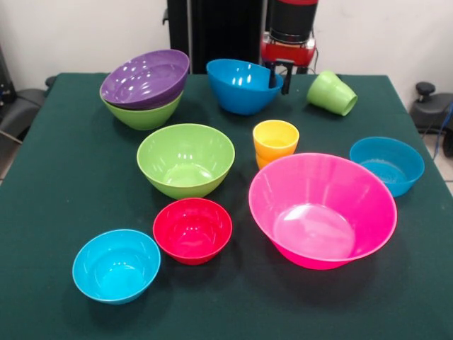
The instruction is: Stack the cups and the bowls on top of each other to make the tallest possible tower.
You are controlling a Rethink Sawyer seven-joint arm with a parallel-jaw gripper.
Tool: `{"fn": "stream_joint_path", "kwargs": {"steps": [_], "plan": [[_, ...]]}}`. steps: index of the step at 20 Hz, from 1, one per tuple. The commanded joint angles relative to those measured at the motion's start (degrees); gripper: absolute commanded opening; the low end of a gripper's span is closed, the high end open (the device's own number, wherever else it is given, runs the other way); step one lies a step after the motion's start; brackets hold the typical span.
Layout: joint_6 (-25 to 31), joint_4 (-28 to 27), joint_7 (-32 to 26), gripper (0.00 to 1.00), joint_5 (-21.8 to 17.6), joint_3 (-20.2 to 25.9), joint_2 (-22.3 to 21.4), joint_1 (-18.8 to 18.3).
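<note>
Here the end effector [278,77] grips the tilted blue bowl's [239,88] rim.

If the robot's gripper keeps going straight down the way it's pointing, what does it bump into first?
Probably the blue bowl: the gripper points down at its right rim. Depth is hard to judge from this single view, so it may slip just behind the rim onto the table.

- Table [42,283], dark green cloth.
- Far left corner: lime bowl [144,116], purple bowl [145,78] tilted in it.
- Far edge: blue bowl [242,86]; green cup [333,93] on side.
- Ctr: green bowl [185,160], yellow cup [275,142].
- Right edge: blue bowl [387,165].
- Near: pink bowl [322,210], red bowl [192,230], cyan bowl [116,265].
</note>
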Motion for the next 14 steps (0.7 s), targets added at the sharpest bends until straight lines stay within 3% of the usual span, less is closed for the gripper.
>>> {"fn": "stream_joint_path", "kwargs": {"steps": [1, 6, 14], "plan": [[-6.9, -5.4, 8.6, 0.0, 0.8, 2.3, 4.0, 1.7], [-1.7, -1.5, 9.4, 0.0, 2.3, 3.2, -2.3, 1.4], [15.3, 4.4, 6.5, 0.0, 2.9, 7.5, -19.9, -1.2]]}}
